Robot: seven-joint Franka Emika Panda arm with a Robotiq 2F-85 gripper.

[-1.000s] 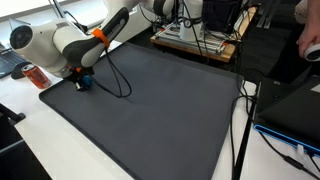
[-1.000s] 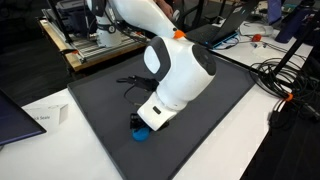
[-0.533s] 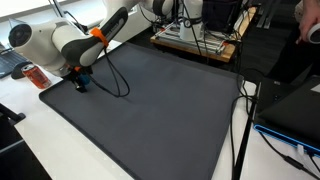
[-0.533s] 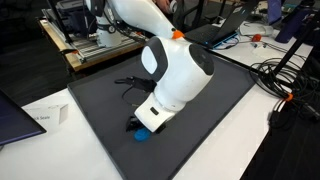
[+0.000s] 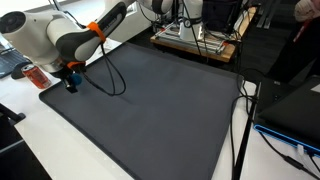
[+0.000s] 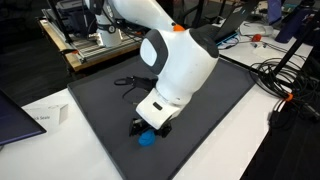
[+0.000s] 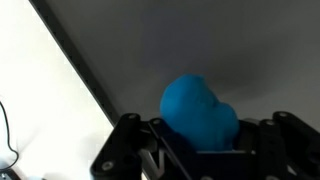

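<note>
A rounded blue lump sits between the black fingers of my gripper, which is shut on it. In an exterior view the blue lump shows just under the gripper, low over the dark grey mat. In an exterior view the gripper hangs near the mat's corner, and the lump shows beside the fingers. Whether the lump touches the mat I cannot tell.
The mat's edge and the white table lie close beside the gripper. A red-orange object stands just off the mat corner. A black cable loops over the mat behind the arm. Paper lies on the table; cluttered benches stand behind.
The jaws have closed on the blue lump. The arm has shifted with it toward the mat's corner, and the wrist sits a little higher.
</note>
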